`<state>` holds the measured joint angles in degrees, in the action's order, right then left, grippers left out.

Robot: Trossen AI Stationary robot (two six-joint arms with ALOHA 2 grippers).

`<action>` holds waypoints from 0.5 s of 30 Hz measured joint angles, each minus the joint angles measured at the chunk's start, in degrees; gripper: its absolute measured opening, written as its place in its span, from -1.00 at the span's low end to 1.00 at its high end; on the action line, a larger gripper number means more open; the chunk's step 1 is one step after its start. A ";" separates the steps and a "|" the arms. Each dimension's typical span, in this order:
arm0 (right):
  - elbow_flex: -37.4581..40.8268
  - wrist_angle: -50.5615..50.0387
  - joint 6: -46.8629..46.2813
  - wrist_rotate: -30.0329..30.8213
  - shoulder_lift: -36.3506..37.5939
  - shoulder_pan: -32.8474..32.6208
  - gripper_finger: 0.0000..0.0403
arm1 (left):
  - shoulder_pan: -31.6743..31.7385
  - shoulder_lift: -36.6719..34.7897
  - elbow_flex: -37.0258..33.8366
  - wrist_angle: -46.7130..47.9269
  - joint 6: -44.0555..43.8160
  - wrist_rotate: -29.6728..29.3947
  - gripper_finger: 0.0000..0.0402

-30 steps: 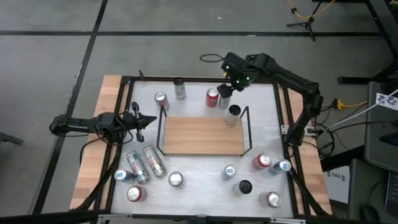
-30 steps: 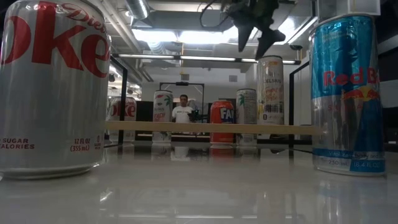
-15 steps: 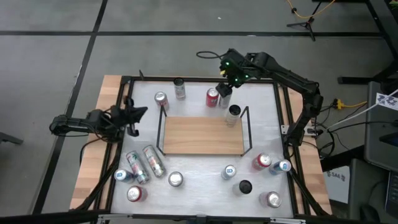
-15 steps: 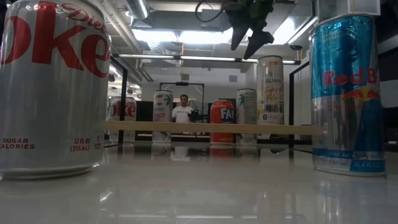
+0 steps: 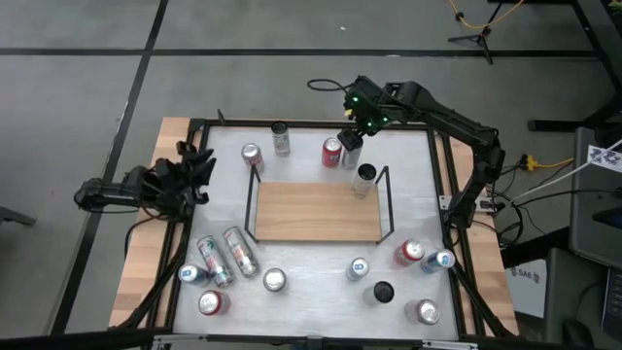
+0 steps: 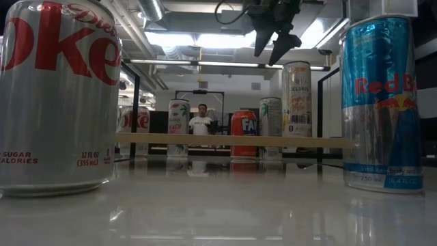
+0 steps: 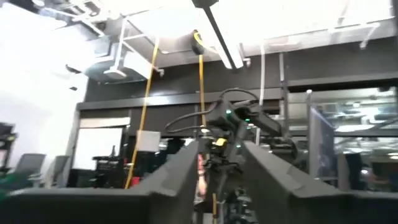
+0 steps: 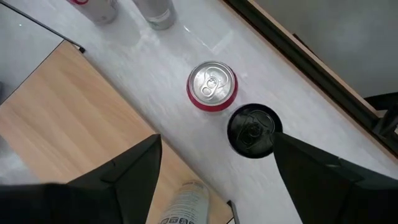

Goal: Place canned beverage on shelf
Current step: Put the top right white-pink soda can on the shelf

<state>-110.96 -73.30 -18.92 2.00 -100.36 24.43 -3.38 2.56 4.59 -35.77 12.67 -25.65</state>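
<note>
A grey concrete floor (image 5: 78, 97) crossed by dark seams surrounds the table in the high view, with a black tripod base (image 5: 476, 37) and a yellow cable (image 5: 476, 15) at about one o'clock. Level across the table, long ceiling lights (image 6: 198, 39) glow beneath exposed pipes and ducts (image 6: 133, 20). A person in a white shirt (image 6: 201, 123) stands far back, near a dark doorway (image 6: 184, 102).

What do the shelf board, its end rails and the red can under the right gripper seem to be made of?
Shelf board: light wood, matte, faint grain visible. End rails: thin black metal rod, apparently. Red can: aluminium, likely, going by its shiny silver pull-tab lid and red painted wall. Right gripper hovers open above it.
</note>
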 joint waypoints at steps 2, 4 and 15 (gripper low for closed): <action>0.00 0.00 0.00 0.00 0.00 0.00 0.51 | 0.00 1.45 0.91 -0.03 0.00 -2.23 -0.16; 0.00 -0.02 0.00 0.00 0.00 0.00 0.51 | 0.00 3.35 1.66 0.15 -0.03 -4.45 -0.02; 0.00 -0.26 0.00 0.00 0.00 0.00 0.51 | 1.11 18.71 11.46 0.11 -6.42 -12.84 0.24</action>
<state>-110.96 -73.56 -18.92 2.00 -100.36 24.43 -2.26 21.27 16.05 -35.66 6.24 -38.50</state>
